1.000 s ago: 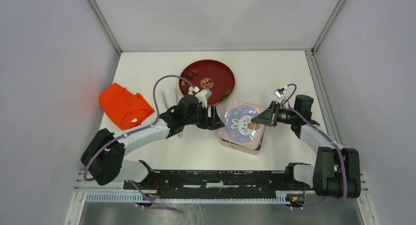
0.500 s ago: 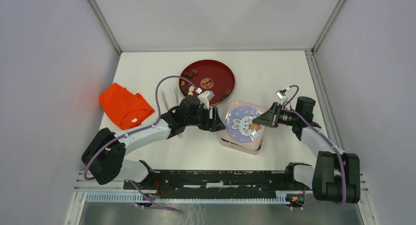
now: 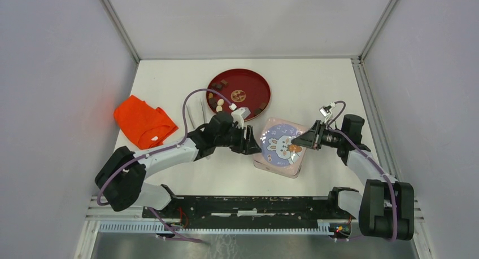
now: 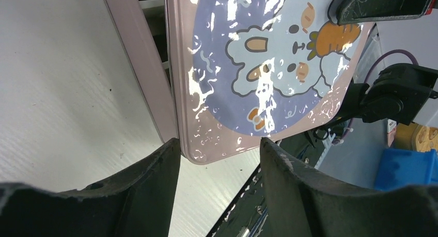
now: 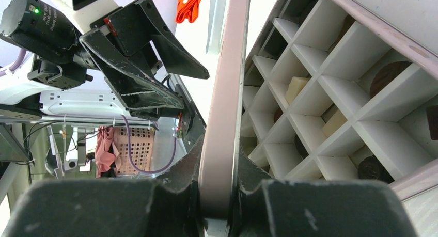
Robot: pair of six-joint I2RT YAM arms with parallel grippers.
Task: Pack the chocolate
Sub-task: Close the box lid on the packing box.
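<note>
No legible text, brand or number anywhere. Lid (image 4: 258, 66) carries cartoon rabbit with carrot and small squiggly marks, none legible. Gold emblem (image 3: 238, 94) at red plate (image 3: 254, 87) centre too small to read.

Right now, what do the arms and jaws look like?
Both match: white link shells, black joints and bases. Left arm and right arm each carry a purple cable looping to a small white wrist camera. Jaws are matte black, wedge-shaped, scuffed. A green LED glows on the left wrist.
</note>
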